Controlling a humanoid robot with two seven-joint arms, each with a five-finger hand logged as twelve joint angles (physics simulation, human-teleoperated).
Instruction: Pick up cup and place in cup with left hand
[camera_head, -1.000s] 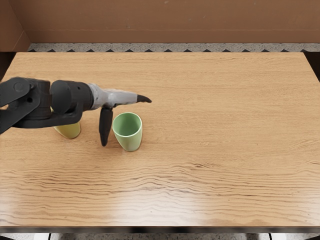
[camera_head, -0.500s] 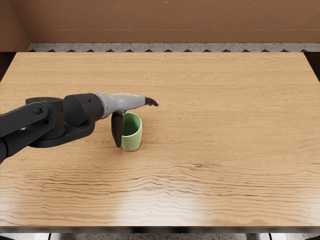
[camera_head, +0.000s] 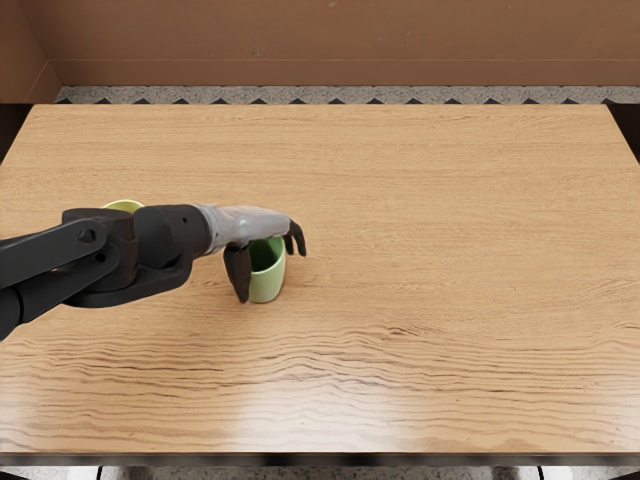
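On the left part of the surface (camera_head: 450, 320), the green cup (camera_head: 266, 285) stands upright beneath the left hand (camera_head: 248, 224), whose thumb lies along one side while the loosely bent fingers (camera_head: 301, 243) reach past the other, spread around it rather than pinching. The step in hand looks like the grasp. Next, the fingers should close evenly against the wall, then lift the cup clear and carry it over the yellow cup (camera_head: 123, 205), partly hidden behind the arm, for lowering inside
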